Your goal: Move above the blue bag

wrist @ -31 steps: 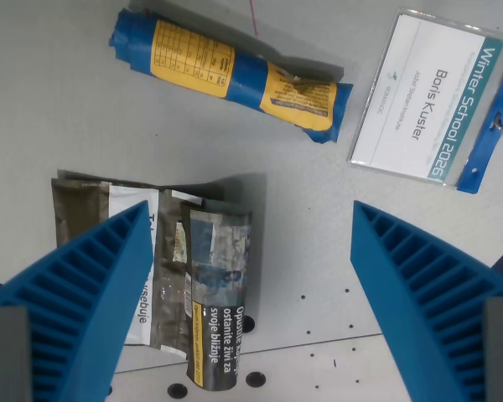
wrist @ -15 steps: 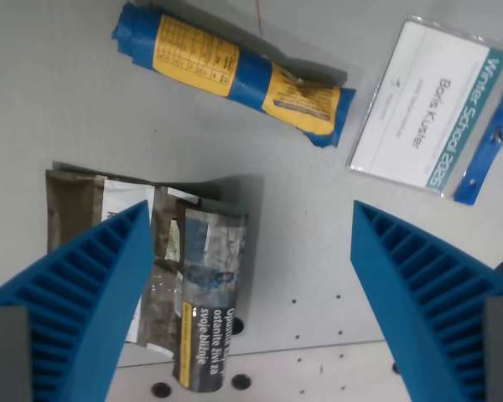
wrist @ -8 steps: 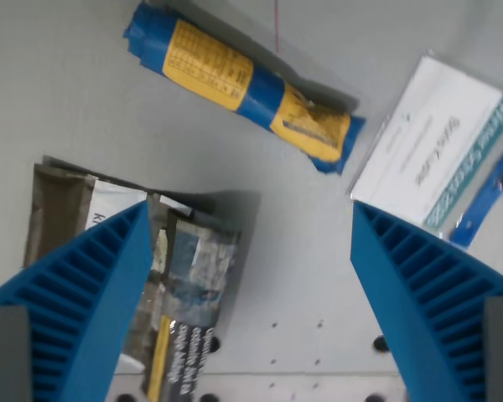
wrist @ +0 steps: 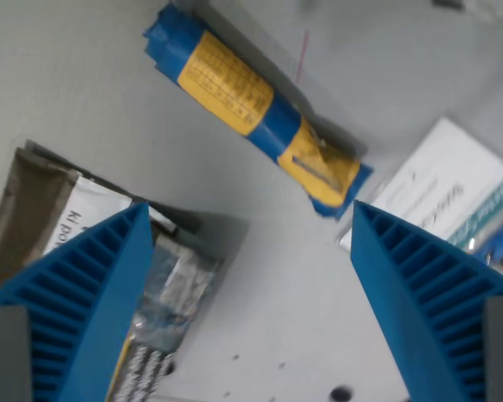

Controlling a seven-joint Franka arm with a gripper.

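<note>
The blue bag is a rolled blue bundle with yellow labels. It lies on the grey table, slanting from the upper left down toward the wrist view's right. My gripper is open and empty, its two blue ribbed fingers spread wide at the bottom of the view. The bag lies above the gap between the fingers in the picture, and apart from them.
A brown and white tobacco pouch lies at the wrist view's left, partly behind the left finger. A name badge in a clear sleeve with a blue strap lies at the right. The grey table has small holes near the bottom.
The camera has moved and turned. The whole scene has shifted: the blue bag now slants more steeply and sits nearer the middle, the pouch has slid toward the left edge and the badge down toward the right finger. The fingers stay open.
</note>
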